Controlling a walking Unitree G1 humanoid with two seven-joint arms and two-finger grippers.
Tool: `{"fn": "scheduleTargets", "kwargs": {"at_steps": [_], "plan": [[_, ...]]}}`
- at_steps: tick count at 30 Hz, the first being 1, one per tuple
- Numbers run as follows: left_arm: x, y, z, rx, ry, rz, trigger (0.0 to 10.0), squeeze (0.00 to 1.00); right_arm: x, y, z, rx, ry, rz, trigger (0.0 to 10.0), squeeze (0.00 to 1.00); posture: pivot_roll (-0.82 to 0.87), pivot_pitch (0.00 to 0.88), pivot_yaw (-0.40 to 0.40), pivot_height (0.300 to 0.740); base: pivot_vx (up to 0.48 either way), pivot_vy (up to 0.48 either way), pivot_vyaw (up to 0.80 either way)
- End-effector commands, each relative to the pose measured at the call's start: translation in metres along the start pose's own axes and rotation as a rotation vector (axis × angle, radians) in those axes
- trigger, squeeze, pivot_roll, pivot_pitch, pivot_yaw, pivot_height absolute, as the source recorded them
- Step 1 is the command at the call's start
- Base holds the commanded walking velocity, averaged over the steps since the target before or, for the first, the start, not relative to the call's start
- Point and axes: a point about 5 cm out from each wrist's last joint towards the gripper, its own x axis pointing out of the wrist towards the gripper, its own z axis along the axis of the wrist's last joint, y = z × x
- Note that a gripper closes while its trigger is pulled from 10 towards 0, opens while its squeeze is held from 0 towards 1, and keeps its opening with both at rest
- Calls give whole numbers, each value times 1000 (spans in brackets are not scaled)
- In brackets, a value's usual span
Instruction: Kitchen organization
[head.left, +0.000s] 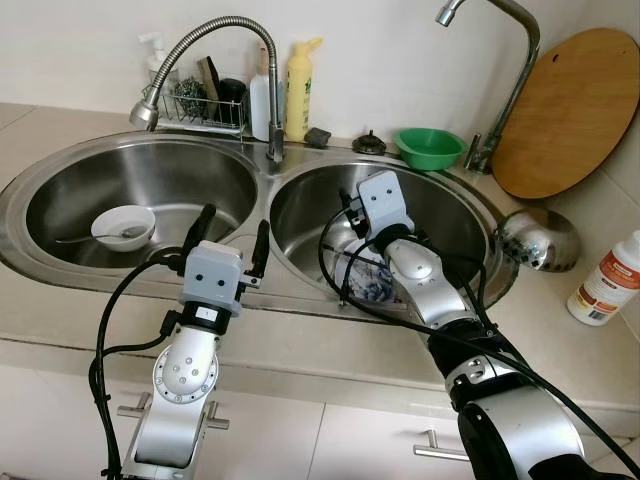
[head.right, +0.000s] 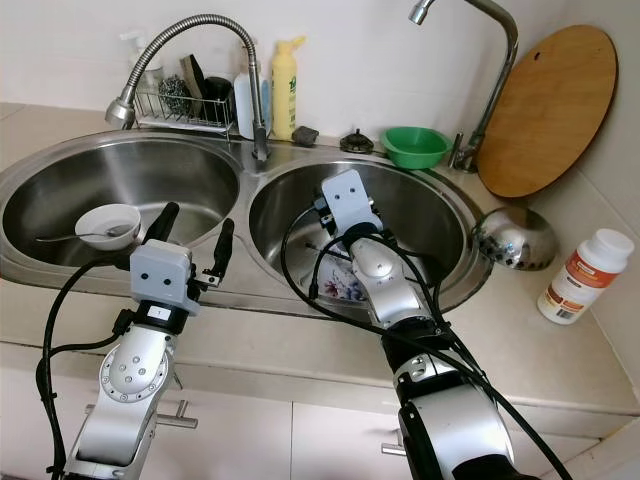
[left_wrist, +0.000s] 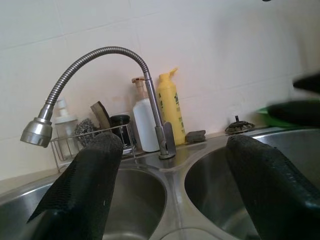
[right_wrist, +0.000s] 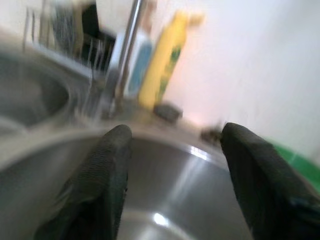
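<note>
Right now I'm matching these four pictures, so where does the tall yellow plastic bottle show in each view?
Left eye view: yellow plastic bottle top centre, behind the sinks.
Right eye view: top, left of centre.
Left wrist view: centre, against the tiled wall.
Right wrist view: blurred, upper centre.
Shared landmark: curved steel gooseneck faucet beside it.

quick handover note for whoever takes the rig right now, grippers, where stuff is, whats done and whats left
Left gripper: open, empty, over the front rim between the two basins.
Right gripper: open, empty, reaching into the right basin, above the patterned dish lying there.
Left basin: white bowl with a spoon in it.
Behind the sink: wire rack, yellow bottle, green bowl. Metal bowl and white bottle on the right counter, cutting board against the wall.
Done: nothing picked up yet.
Left: probably the patterned dish, then the white bowl with its spoon.
</note>
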Motion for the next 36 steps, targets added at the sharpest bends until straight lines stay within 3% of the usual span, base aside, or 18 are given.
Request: {"fn": "scheduleTargets", "kwargs": {"at_steps": [1,4,6,7,8,16,18,21,36], "plan": [[1,-4,6,-15,-31,-13,10000,0,2,-5,19,47,-110,-24,10000,1000,118,0,-72,740,0,0,0],[0,-4,8,-17,-38,-16,10000,0,-2,-10,41,99,-255,-62,10000,1000,117,0,-72,740,0,0,0],[0,-4,8,-18,-41,-15,10000,0,-4,-11,46,107,-285,-72,10000,1000,116,0,-72,740,0,0,0],[0,-5,9,-22,-48,-16,10000,0,-8,-12,52,116,-333,-81,10000,937,116,0,-73,740,0,0,0],[0,-4,10,-24,-50,-15,10000,0,-10,-11,54,116,-351,-79,10000,0,115,0,-73,740,0,0,0],[4,-1,19,21,-108,-2,10000,0,-23,-6,53,132,-380,-63,10000,0,113,0,-71,740,0,337,0],[7,1,30,67,-165,6,10000,0,-26,-4,52,142,-382,-52,10000,0,113,0,-72,740,0,480,0],[10,1,39,74,-206,7,10000,0,-29,-2,52,148,-382,-44,10000,0,116,0,-74,740,0,480,0],[10,-2,35,67,-192,0,10000,0,-35,2,60,129,-424,-25,10000,0,115,0,-74,740,0,480,0]]}}
